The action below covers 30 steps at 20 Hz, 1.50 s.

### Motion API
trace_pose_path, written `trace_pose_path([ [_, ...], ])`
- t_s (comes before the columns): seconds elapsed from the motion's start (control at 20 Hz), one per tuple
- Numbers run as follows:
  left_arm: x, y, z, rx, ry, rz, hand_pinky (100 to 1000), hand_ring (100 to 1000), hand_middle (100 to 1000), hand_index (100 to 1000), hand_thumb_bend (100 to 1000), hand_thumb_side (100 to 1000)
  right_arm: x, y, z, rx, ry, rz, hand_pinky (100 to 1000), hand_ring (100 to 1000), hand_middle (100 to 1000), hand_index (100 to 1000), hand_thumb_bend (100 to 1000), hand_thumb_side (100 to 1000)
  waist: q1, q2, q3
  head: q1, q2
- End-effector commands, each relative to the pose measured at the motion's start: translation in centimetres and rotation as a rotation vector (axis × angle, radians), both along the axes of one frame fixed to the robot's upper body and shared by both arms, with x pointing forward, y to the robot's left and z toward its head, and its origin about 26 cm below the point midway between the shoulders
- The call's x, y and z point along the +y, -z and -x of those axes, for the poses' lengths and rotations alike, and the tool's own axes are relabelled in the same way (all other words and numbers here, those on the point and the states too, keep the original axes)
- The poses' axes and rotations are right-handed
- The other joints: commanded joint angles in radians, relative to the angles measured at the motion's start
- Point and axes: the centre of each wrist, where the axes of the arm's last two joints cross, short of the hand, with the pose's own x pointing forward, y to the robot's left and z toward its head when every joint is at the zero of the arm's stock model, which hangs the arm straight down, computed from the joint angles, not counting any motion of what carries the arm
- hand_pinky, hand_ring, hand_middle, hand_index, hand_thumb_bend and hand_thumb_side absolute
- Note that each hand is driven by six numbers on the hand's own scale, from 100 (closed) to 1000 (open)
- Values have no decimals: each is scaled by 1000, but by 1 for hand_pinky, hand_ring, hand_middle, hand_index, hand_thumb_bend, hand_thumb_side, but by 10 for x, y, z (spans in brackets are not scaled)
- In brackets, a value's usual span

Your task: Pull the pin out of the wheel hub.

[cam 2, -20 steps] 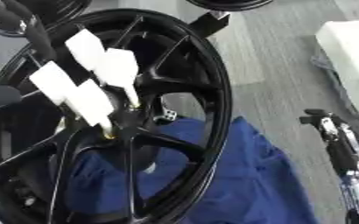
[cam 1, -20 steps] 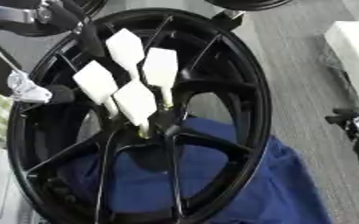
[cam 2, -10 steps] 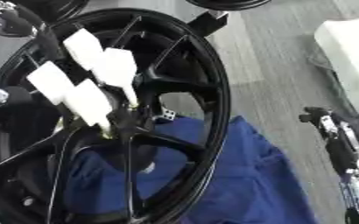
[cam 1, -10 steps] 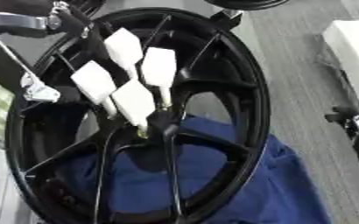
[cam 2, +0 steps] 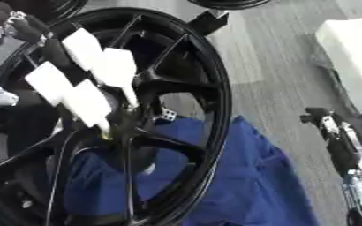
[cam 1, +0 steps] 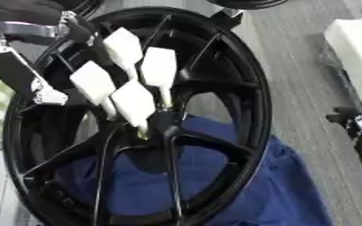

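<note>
Reaching over the wheel hub, the left hand touches no pin.

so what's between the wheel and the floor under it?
A blue cloth lies under the black wheel, visible through the spokes and spilling onto the grey floor in both eye views.

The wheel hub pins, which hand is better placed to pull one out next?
Left, probably. The left hand sits at the wheel's upper left rim, close to the white-tagged pins in the hub. The right hand is off to the side, on the floor side.
</note>
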Motion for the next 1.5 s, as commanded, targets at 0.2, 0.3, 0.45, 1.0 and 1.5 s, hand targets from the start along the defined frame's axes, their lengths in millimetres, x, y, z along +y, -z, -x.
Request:
trace_pose_path([
  [0.2,1,-10,0,-44,101,-159,803,692,683,819,312,321,-1,-8,-1,-20,-9,21,1000,796,569,743,100,757,-9,-16,-2,-2,-18],
  [0.3,0,-8,-2,-43,100,-165,802,691,682,818,311,303,-1,-8,-1,-20,-8,20,1000,796,569,743,100,757,-9,-16,-3,-2,-26],
  [0.45,0,-6,-3,-44,102,-174,802,691,682,818,310,296,-1,-8,-1,-19,-9,20,1000,796,569,743,100,757,-9,-16,-3,-3,-33],
  [1.0,-4,-2,-4,-6,118,-160,759,558,530,686,180,223,-1,-8,-1,-17,-8,19,1000,797,570,743,100,758,-10,-16,-4,2,-39],
  [1.5,0,-14,0,22,101,-84,669,362,306,427,111,100,-2,-8,-1,-14,-8,16,1000,797,570,743,100,758,-10,-19,-1,4,-36],
])
